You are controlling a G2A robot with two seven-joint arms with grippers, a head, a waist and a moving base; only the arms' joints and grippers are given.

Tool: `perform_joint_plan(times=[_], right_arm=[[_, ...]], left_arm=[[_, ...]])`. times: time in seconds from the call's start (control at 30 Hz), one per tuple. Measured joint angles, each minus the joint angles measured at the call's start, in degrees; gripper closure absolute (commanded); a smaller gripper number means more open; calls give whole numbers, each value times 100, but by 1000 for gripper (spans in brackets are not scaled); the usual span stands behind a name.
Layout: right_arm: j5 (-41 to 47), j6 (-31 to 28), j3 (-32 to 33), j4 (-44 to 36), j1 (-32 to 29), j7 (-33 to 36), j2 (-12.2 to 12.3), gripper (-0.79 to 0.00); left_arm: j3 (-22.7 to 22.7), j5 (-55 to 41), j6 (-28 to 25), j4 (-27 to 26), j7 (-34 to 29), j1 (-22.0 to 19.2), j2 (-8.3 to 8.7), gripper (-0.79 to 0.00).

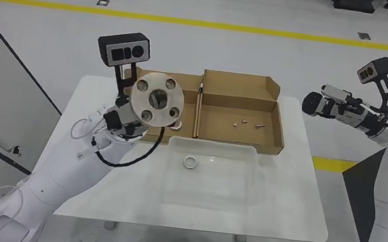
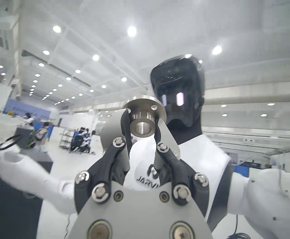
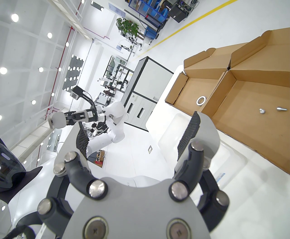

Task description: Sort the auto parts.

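The left arm's jaws (image 2: 141, 129) are clamped on the sleeve of a round metal flange piece (image 2: 145, 106). The piece is held high above the tabletop (image 1: 286, 205). Its bore runs upward toward the overhead camera, with the wide disc on top and the sleeve pointing down into the grip. Seen from above, it hangs over the middle and back of the left cardboard box (image 1: 183, 90), so the drop-off lies straight below the jaws. The right cardboard box (image 1: 239, 137) sits just beside it, the two walls touching.

The left arm is plainly the nearer one. The right arm's jaws (image 3: 138, 126) stand wide apart with nothing between them, off past the tabletop's right edge and well apart from both boxes.

By count:
- One flange piece.
- Two boxes.
- One clear tray (image 1: 243, 193) in front of the boxes.
- Two rings — one in the tray (image 1: 190, 162) and one on the floor of the left box (image 3: 201, 100).
- A few small bolts (image 3: 280, 109) in the right box; two are plain to see, and a third is likely.

My guess is that the flange piece goes down into the left box, though nothing here settles which box it belongs in.
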Motion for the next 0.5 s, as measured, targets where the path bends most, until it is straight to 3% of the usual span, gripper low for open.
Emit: perform_joint_plan(times=[0.33,0.5], right_arm=[[0,0,0,0,0,0,0,-785],[0,0,0,0,0,0,0,-785]], left_arm=[[-659,-1294,811,-239,-817,300,-399,0],[-1113,-1094,1304,-18,-1308,504,-640,0]])
